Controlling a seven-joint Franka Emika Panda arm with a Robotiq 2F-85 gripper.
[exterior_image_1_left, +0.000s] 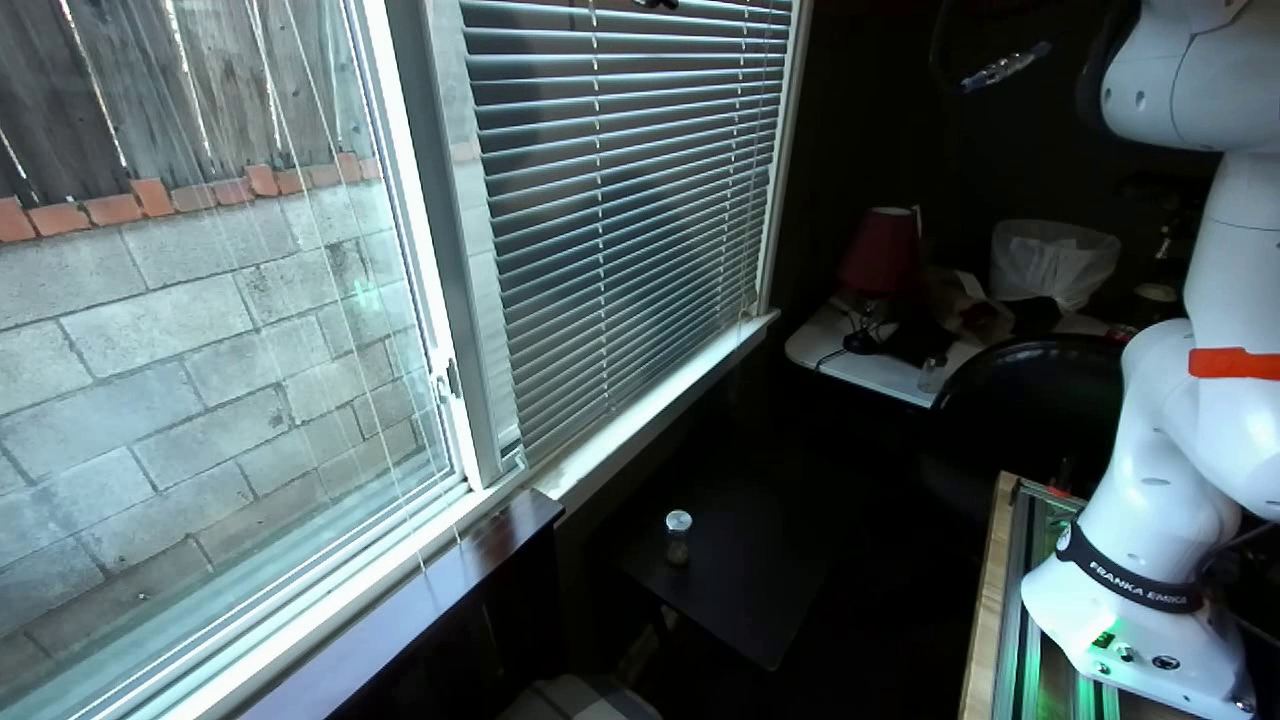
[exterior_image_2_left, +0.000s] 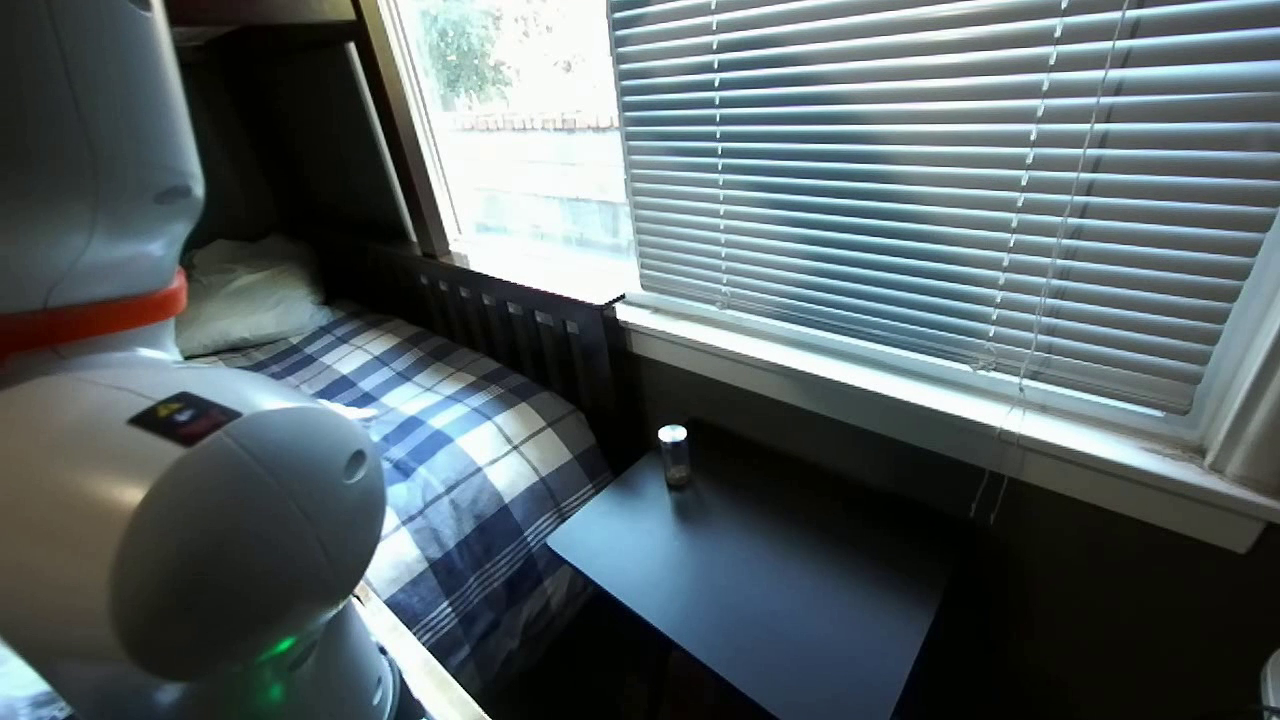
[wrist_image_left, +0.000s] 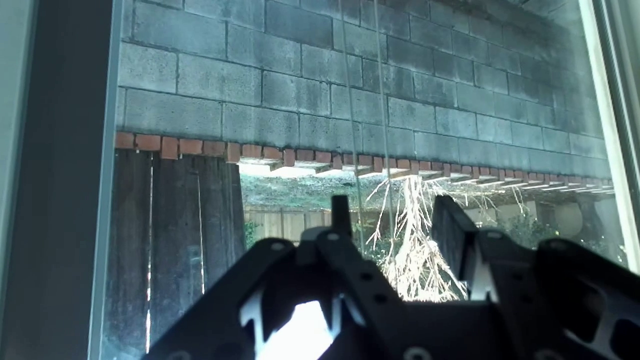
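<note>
Where the wrist view shows the gripper (wrist_image_left: 392, 212), its fingers (wrist_image_left: 341, 215) stand moderately apart, branches (wrist_image_left: 417, 245) visible through the gap. Two thin cords (wrist_image_left: 384, 125) cross the window (wrist_image_left: 490, 115) in line with that opening; contact with the fingers cannot be told. The frame (wrist_image_left: 62, 165) edges the glass on both sides, the fingertips seen between those borders. Farther out, in both exterior views, a jar (exterior_image_2_left: 675, 458) stands upright on a dark table (exterior_image_2_left: 770, 600), near the edge facing the plaid bed (exterior_image_2_left: 480, 430); from there the tabletop runs on along the sill (exterior_image_2_left: 900, 405).
</note>
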